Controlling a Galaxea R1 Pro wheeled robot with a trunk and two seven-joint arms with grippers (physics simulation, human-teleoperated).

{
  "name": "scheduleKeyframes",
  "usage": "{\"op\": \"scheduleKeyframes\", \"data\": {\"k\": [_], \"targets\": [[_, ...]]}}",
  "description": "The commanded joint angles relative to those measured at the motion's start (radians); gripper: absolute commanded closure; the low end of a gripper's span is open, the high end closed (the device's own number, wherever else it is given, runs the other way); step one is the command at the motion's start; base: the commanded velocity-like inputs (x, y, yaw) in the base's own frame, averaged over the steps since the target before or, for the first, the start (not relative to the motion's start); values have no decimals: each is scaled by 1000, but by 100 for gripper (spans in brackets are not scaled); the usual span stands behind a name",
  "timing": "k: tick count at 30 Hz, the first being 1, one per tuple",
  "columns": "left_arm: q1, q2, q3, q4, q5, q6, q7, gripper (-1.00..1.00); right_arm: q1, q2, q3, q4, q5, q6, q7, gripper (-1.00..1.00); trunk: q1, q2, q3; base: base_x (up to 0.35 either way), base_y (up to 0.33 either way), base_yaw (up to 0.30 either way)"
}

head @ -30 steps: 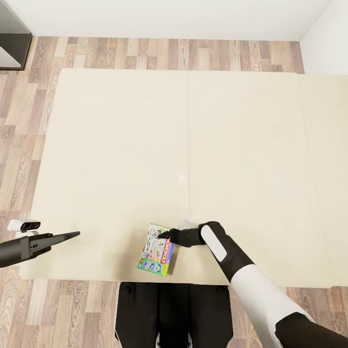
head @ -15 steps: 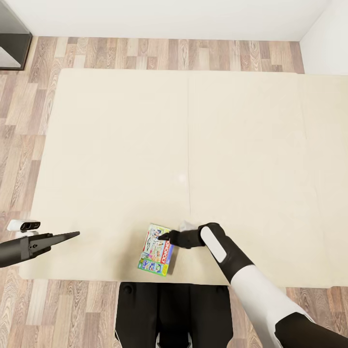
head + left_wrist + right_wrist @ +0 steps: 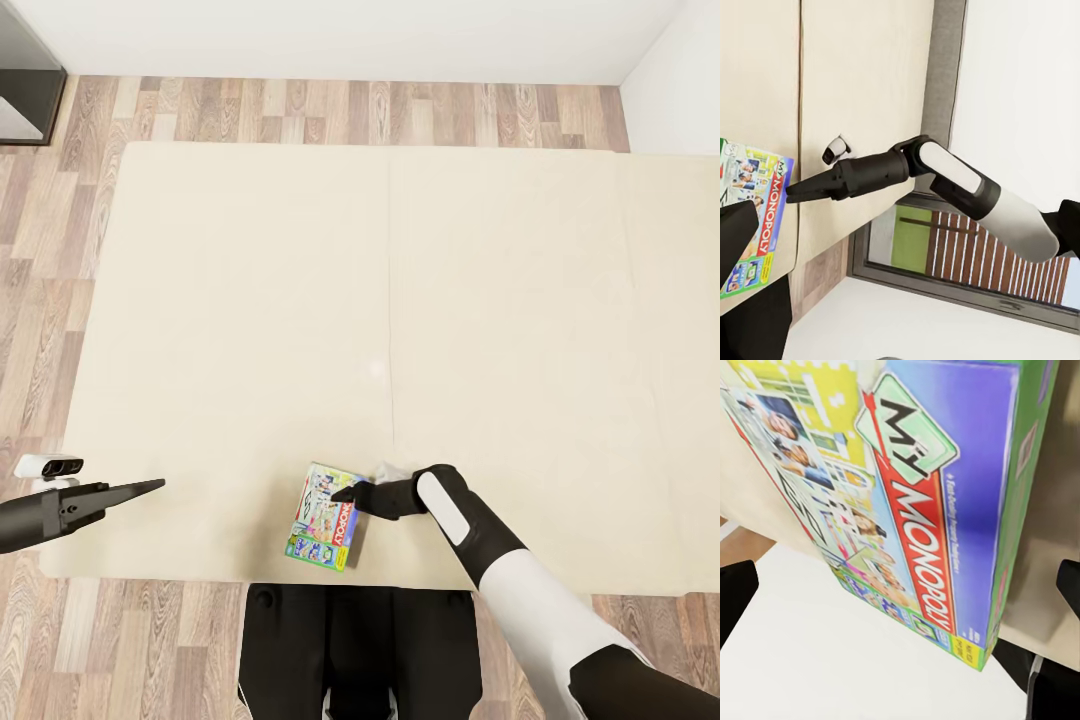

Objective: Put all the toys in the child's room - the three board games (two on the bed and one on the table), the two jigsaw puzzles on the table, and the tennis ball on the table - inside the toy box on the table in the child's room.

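Beige mattress of the bed [image 3: 250, 300] is carrying one Monopoly box [image 3: 325, 516], lying flat near its front edge. Right gripper [image 3: 345, 492] is hovering over the box's upper corner, presumably lining up a grasp (finger spread unclear), while left gripper [image 3: 150, 487] is idling alongside, fingers together.

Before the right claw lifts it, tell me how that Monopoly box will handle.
The Monopoly box looks like a flat, stiff carton, so it likely won't flop. Lying flat on the bed, it can't roll. Its glossy printed faces may be slick, and the right claw at one edge could let it pivot.
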Motion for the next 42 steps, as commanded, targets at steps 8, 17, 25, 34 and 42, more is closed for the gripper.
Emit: {"op": "scheduleKeyframes", "data": {"k": [8, 17, 25, 34, 42], "targets": [[0, 1, 1, 0, -1, 11, -4, -100, 0, -1, 0, 0, 10, 3, 9, -100, 1, -2, -1, 0, 0, 0], [0, 1, 1, 0, -1, 11, -4, -100, 0, -2, 0, 0, 10, 3, 9, -100, 1, -2, -1, 0, 9, 0], [0, 1, 1, 0, -1, 12, -4, -100, 0, -2, 0, 0, 10, 3, 9, -100, 1, -2, -1, 0, 123, 0], [0, 1, 1, 0, -1, 12, -4, -100, 0, -2, -1, 0, 10, 3, 9, -100, 1, -2, -1, 0, 165, 0], [0, 1, 1, 0, -1, 11, -4, -100, 0, -2, -3, 2, 7, 4, 9, -100, 1, -2, -1, 0, 57, 0]]}}
